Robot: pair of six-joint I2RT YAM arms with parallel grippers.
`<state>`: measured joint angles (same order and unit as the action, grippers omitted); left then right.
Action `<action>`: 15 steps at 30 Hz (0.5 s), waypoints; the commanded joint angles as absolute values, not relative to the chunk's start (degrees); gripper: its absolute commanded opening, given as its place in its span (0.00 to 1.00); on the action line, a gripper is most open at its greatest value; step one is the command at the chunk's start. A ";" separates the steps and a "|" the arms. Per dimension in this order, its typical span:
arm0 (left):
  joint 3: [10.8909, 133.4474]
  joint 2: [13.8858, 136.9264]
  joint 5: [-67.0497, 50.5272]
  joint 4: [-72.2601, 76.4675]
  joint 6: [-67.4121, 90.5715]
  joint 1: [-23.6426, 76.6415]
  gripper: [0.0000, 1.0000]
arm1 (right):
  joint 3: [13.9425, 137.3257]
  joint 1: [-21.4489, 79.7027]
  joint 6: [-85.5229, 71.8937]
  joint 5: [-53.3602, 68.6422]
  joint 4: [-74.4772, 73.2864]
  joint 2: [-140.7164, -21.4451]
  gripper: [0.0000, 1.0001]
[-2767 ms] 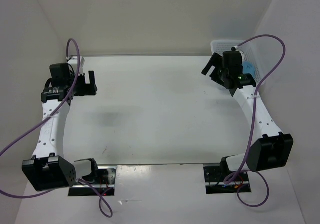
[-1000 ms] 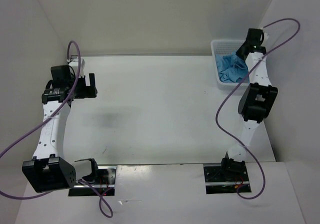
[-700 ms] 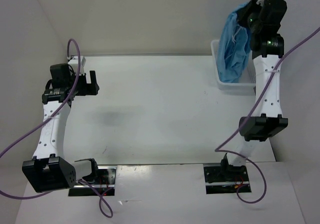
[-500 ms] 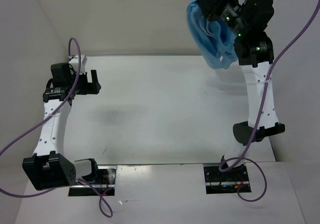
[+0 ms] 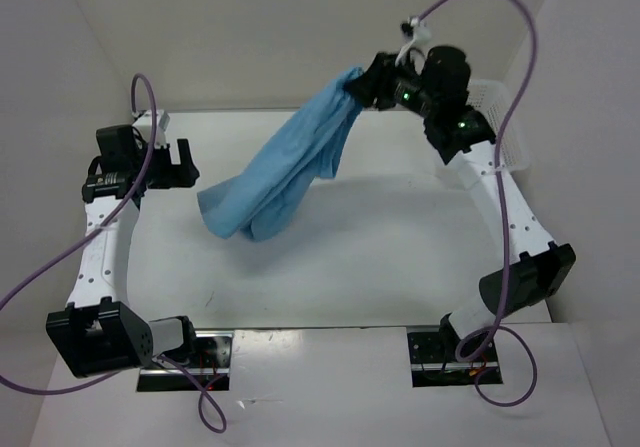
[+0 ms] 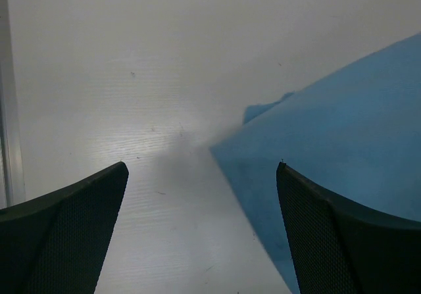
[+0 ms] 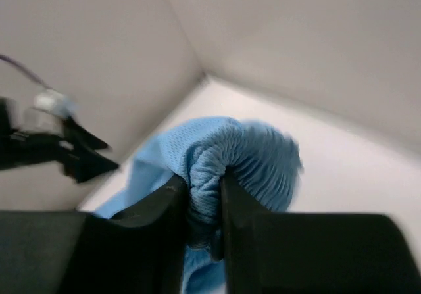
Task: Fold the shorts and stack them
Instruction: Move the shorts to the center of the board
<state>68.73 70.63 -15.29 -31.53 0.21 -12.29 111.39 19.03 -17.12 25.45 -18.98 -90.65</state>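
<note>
Table (image 5: pixel 400 257): a broad white surface with the arms at its near edge. The shorts are not lying on it yet. The hazard, judged from here, is a landing in a heap rather than flat, which would leave nothing tidy to fold.

Shorts (image 5: pixel 285 172): one light blue pair hangs in the air over the middle of the table, strung out from the right gripper down toward the left side. The lowest fold is near the surface, though contact cannot be told. They hang bunched and doubled, so they may land twisted, with legs crossed or one layer trapped beneath. The drawstring cannot be made out and could snag unseen.

Basket (image 5: pixel 497 95): white mesh, at the far right behind the right arm, well apart from the cloth. It poses little risk unless the arm swings back into it.

Right gripper (image 5: pixel 360 85): starting to open on a gathered wad of the shorts, seen close in the wrist view (image 7: pixel 204 195) with cloth bulging above the fingers. The hold is on a bunch, not a clean edge, so a quick sweep might let layers slip out.

Left gripper (image 5: pixel 172 165): spread wide and holding nothing, with the cloth's lower edge just ahead of it in its wrist view (image 6: pixel 200 169). Reaching in early might catch only one layer.
</note>
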 commanded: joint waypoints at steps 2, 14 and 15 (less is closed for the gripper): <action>67.51 69.43 -14.86 -32.70 0.00 -12.92 1.00 | 83.82 17.85 -22.57 10.83 -10.62 -85.87 0.87; 57.23 69.96 -21.53 -35.43 0.00 -11.70 1.00 | 69.43 13.80 -28.12 7.55 -14.24 -87.70 1.00; 56.17 70.57 -21.53 -35.42 0.00 -9.60 1.00 | 69.96 13.80 -28.12 8.08 -14.24 -88.93 1.00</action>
